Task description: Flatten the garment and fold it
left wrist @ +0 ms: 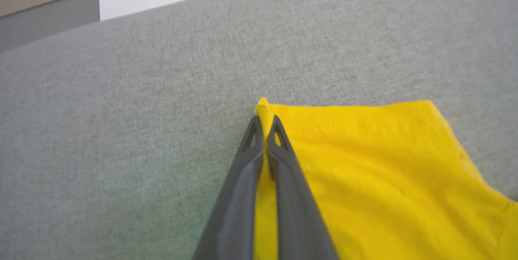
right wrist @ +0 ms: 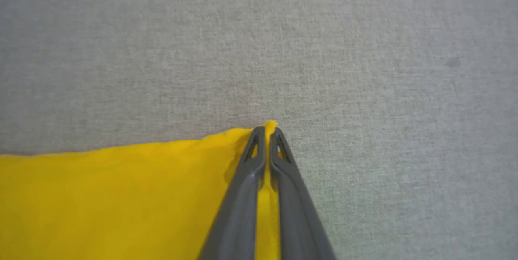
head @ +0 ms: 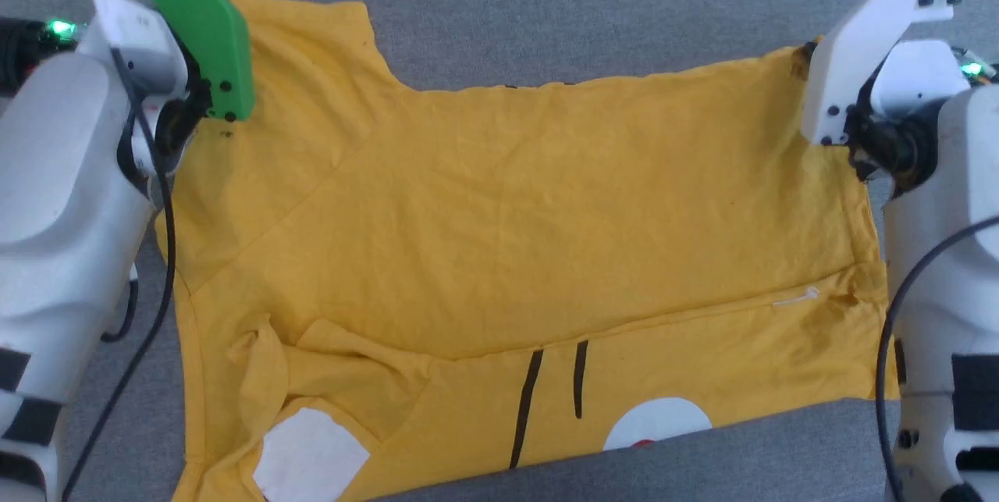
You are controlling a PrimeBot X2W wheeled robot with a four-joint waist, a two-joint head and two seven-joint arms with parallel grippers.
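both upper corners of the garment are pinched tight, one in my left gripper, one in my right gripper. it sprawls mid-frame on grey cloth. soft, light, droopy, i judge; hemmed corners grip best.

White arms, black cables, green left bracket, white right bracket, grey fingers.

Head cam's up high, looking almost straight down on most of the shirt spread over the grey cloth surface. The wrist cams sit low and really close, one looking along the left gripper, the other along the right gripper, each at a far shirt corner. All three share that far edge and the grey beyond.
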